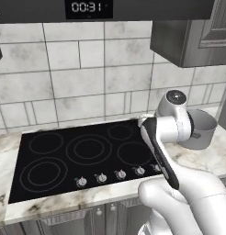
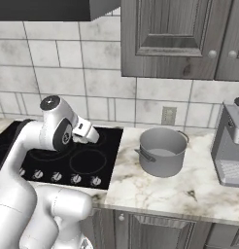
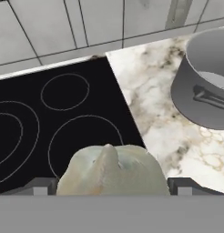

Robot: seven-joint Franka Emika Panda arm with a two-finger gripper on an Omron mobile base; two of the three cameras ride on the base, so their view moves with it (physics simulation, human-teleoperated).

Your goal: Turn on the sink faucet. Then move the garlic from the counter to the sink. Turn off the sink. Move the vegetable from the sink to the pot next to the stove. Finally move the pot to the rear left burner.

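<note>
My claw (image 3: 112,184) wide around garlic (image 3: 113,170), over stove (image 3: 50,118). Pot (image 3: 202,86) at 2 o'clock on desk (image 3: 155,113). Risk, I think: garlic round, may slip out, or hit pot rim and roll away.

The garlic (image 3: 113,170), a pale, bulbous head with a pointed tip, sat between the hand's (image 3: 113,184) fingertips above the black stove (image 3: 59,113). The grey pot (image 3: 207,82) stood upright on the marble desk (image 3: 155,104) at two o'clock from the garlic, a handle facing the stove's right edge.
</note>
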